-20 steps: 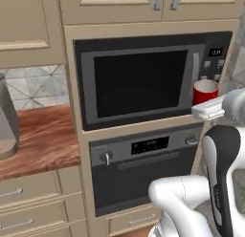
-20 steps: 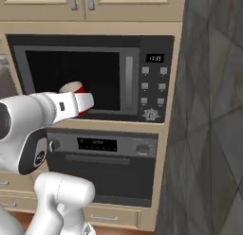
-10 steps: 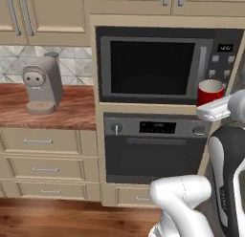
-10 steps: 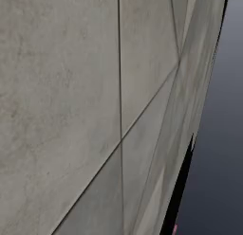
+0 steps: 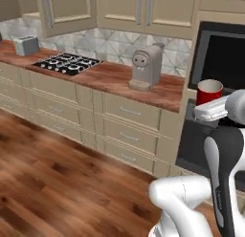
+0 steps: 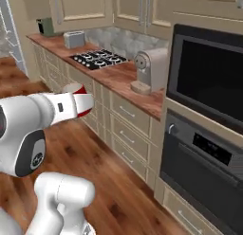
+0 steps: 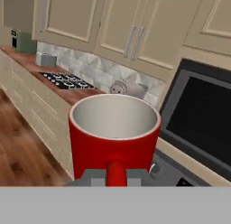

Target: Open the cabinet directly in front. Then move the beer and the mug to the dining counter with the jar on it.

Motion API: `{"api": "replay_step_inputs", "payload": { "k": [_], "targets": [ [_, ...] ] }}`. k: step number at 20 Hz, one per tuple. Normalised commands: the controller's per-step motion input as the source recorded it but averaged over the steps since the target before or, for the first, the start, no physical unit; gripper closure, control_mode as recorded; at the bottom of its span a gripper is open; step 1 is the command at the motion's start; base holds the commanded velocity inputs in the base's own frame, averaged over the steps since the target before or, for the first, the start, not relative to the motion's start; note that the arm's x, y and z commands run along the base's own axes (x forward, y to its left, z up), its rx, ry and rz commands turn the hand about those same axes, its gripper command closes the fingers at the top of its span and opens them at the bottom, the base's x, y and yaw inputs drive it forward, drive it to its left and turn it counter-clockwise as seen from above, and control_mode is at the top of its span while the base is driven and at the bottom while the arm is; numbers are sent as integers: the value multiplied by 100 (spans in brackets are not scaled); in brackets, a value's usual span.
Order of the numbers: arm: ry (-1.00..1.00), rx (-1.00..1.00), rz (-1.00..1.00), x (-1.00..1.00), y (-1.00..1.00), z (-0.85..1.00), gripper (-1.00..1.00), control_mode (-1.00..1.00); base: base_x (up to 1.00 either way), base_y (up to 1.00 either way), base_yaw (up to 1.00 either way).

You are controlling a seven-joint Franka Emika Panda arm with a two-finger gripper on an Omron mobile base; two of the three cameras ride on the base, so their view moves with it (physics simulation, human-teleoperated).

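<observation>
**Red mug held aloft beside the built-in ovens**

The gripper is closed on the mug, its jaws pinching the handle at the near side of the cup. In the hand view the mug stands upright, red outside and pale inside, with nothing in it. In the left base view the mug sits just above the white hand at the right of the scene, in front of the dark microwave. In the right base view only a strip of the mug shows above the white forearm at the left.

A wood worktop runs along the far wall over beige drawer units. On it, from left to right in the left base view, stand a silver toaster, a black hob and a grey coffee machine. Beige wall cabinets with vertical silver bar handles hang above a pale tiled backsplash. In the right base view the microwave is set above a dark oven in a tall unit at the right, with the coffee machine just left of it. The floor is reddish-brown wood.
</observation>
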Motion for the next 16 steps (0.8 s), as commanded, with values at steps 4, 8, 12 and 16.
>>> {"api": "replay_step_inputs", "payload": {
  "k": [4, 8, 12, 16],
  "targets": [
    [0, 0, 0, 0, 0, 0, 100, 100, -22, 0, 93],
    [0, 0, 0, 0, 0, 0, 100, 100, -18, 0, 94],
    [0, 0, 0, 0, 0, 0, 100, 100, -17, 0, 66],
    [0, 0, 0, 0, 0, 0, 100, 100, 1, 0, 3]
  ]
}}
